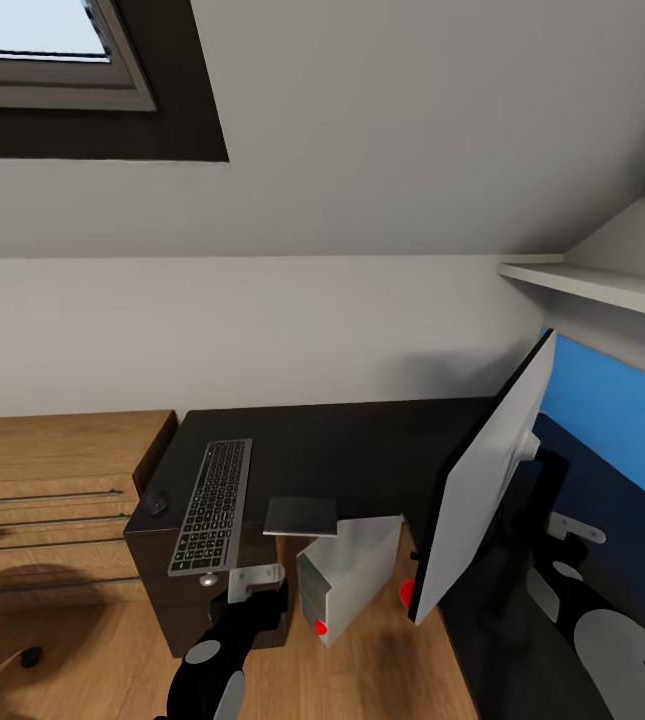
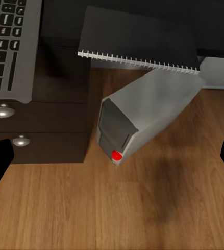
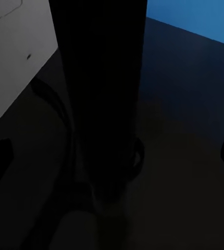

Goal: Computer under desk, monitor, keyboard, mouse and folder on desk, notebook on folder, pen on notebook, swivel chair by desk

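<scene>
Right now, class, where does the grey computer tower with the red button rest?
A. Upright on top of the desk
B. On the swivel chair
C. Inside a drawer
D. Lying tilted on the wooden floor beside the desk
D: the computer tower lies tipped on the wooden floor, beside the dark desk, with the notebook overhanging it.

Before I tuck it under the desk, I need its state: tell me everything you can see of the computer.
The computer is a grey, metal-looking tower lying tipped on the wooden floor, dark front panel with a red button toward the left wrist camera. Its far end reaches under the dark desk, below the overhanging spiral notebook. Neither gripper touches it.
</scene>
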`<state>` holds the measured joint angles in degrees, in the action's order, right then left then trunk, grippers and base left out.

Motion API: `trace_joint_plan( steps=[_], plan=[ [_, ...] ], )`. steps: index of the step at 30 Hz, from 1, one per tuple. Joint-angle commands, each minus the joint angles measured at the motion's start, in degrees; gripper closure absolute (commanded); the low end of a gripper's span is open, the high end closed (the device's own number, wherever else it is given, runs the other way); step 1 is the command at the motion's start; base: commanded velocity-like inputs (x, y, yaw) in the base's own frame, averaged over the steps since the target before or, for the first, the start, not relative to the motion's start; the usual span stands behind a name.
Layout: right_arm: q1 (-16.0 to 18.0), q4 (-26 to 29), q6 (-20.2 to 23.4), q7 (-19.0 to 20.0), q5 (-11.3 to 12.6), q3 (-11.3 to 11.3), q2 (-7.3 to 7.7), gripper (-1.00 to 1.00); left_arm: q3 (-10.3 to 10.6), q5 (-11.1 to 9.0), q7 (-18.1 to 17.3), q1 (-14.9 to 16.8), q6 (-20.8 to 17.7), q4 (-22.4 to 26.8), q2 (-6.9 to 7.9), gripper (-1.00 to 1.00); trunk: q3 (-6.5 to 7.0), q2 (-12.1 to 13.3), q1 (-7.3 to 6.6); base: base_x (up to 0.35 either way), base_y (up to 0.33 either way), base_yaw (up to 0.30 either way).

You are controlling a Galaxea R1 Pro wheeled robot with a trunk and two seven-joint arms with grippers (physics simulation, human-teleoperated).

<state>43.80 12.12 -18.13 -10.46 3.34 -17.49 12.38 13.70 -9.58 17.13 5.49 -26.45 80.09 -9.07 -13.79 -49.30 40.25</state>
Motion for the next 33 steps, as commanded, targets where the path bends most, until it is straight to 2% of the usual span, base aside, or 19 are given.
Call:
trace_joint_plan(
  steps=[1, 33],
  plan=[
    [0.1, -0.1, -0.2, -0.1, 0.4, 0.2, 0.01, -1.0, 0.1, -0.6, 0.5, 0.0, -0.2, 0.1, 0.02, -1.0, -0.08, -0.1, 0.01, 0.0, 0.0, 0.0],
    [0.1, -0.1, -0.3, -0.2, 0.4, 0.2, 0.07, -1.0, 0.1, -0.6, 0.5, 0.0, -0.2, 0.0, 0.02, -1.0, -0.08, -0.1, 0.01, 0.013, 0.0, 0.0]
  ],
)
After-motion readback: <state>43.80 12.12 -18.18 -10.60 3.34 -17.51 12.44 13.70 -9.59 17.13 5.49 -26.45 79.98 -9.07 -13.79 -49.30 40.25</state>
